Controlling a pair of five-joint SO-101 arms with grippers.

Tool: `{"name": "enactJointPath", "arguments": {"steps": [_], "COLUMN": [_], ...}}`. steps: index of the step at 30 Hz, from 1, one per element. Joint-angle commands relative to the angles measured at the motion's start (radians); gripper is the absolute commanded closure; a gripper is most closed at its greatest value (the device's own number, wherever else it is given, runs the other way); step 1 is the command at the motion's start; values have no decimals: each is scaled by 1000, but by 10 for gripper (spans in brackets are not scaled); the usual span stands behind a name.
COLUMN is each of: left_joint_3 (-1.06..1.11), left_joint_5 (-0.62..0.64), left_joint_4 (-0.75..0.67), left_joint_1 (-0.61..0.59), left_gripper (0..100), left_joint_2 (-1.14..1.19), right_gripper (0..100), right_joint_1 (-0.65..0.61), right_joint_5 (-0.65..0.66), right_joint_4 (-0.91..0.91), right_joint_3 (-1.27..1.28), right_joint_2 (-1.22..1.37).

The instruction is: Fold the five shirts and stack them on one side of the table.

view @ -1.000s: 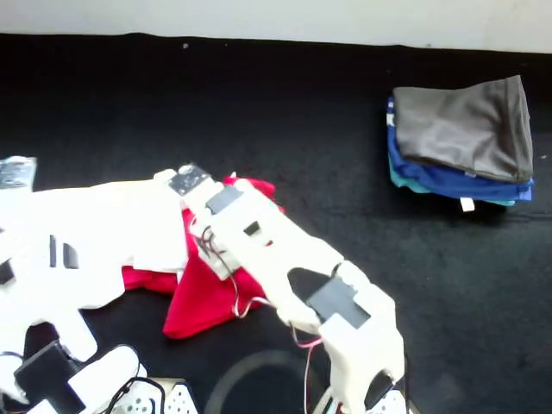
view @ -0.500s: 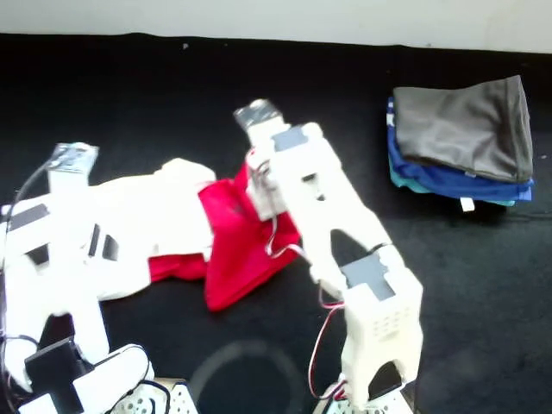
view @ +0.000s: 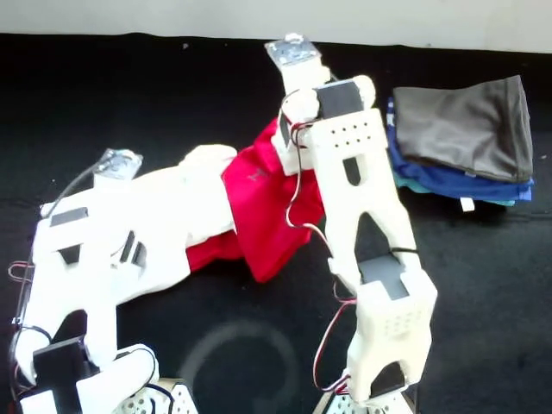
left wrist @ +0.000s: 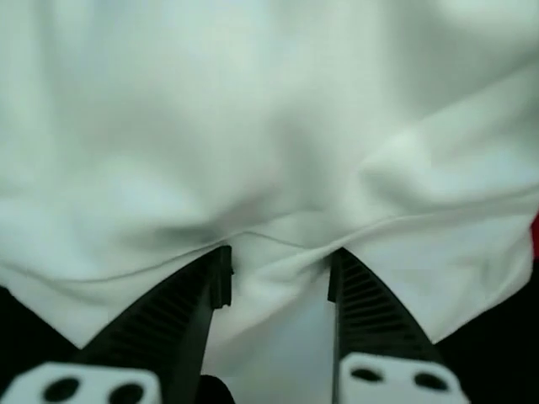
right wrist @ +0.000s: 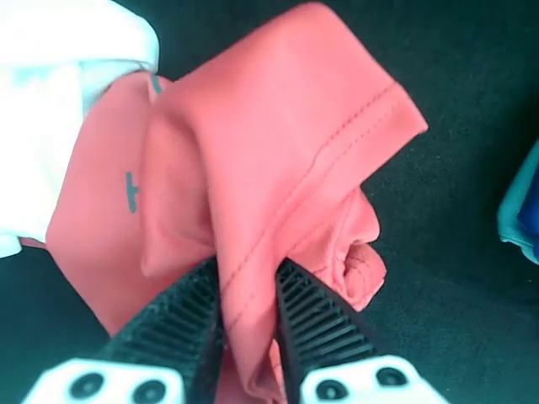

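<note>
gripping 1 red shirt (view: 260, 217), closing on 1 white shirt (left wrist: 253, 126); stack (view: 461, 142) w/ 3

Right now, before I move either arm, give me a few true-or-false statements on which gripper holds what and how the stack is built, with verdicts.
1. The right gripper is clamped on the red shirt. True.
2. The grey shirt lies at the bottom of the stack. False: it is on top, with the blue shirt under it and the teal shirt lowest.
3. The red shirt rests on the stack. False: it hangs from the right gripper, apart from the stack and next to the white shirt.
4. The left gripper has a fold of the white shirt between its fingers. True.
</note>
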Motion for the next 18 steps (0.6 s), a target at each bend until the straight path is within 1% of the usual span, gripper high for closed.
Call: {"name": "enactJointPath", "arguments": {"steps": [1, 3, 8, 13, 18], "left_joint_3": [30, 38, -1, -96, -254], "left_joint_5": [-34, -35, -38, -161, -189], "left_joint_4": [-48, -69, -130, -140, -140], "left_joint_1": [-25, -67, -239, -433, -613], "left_gripper": [971, 997, 992, 992, 992], "left_joint_2": [-22, -24, -24, -25, -25], "right_gripper": [992, 992, 992, 992, 992], "right_joint_1": [24, 31, 64, 90, 84], "right_joint_5": [9, 9, 11, 11, 11], "right_joint_4": [10, 10, 8, 8, 8], "right_joint_3": [-64, -67, -67, -59, -59], "right_joint_2": [-140, -193, -308, -363, -349]}}
